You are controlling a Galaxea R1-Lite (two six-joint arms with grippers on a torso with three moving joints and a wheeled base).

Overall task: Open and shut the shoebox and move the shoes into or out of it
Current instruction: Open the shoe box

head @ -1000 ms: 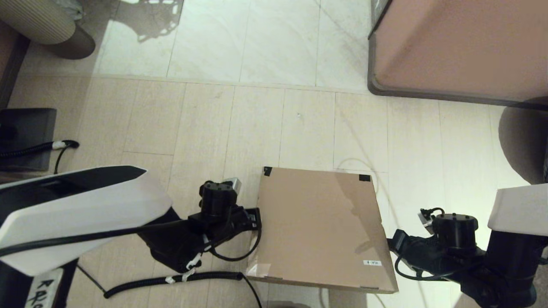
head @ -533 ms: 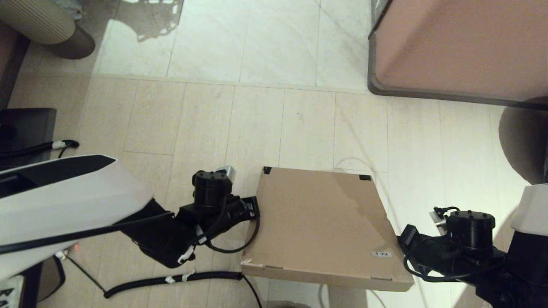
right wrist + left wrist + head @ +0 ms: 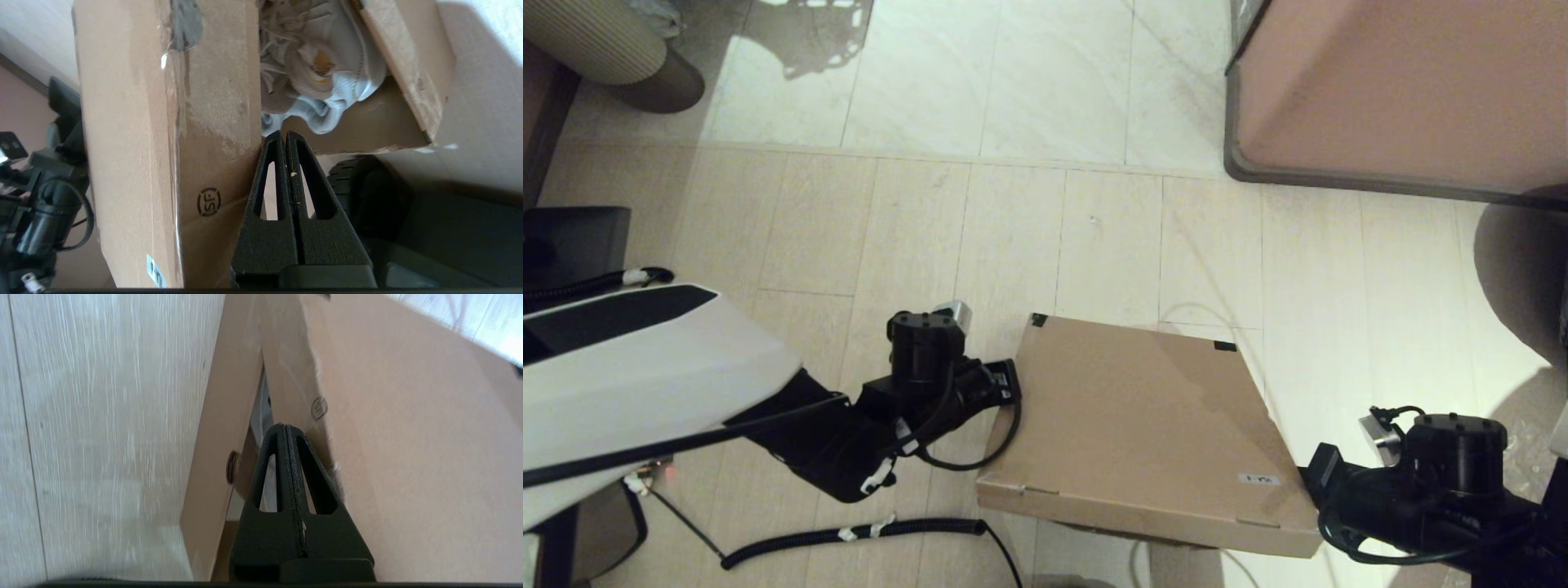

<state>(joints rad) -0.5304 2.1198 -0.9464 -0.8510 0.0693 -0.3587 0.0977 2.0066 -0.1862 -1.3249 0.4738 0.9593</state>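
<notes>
**Lid edge is sitting on two closed claws**

The shoebox [image 3: 1143, 433] is lying on the floor between the arms, its lid tilting up at the near edge. The left gripper [image 3: 286, 430] and right gripper [image 3: 284, 136], both pressed together and holding nothing, are poking under the lid's side flaps from opposite sides. A shoe [image 3: 322, 77] is showing inside. A round "SF" stamp is marking the flap; the white label is unreadable.

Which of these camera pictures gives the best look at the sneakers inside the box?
The right wrist view: under the raised lid it shows the shoes, white with a tan insole, lying in the shoebox. The left wrist view gives only a white sliver in the gap. In the head view the lid hides them entirely.
</notes>
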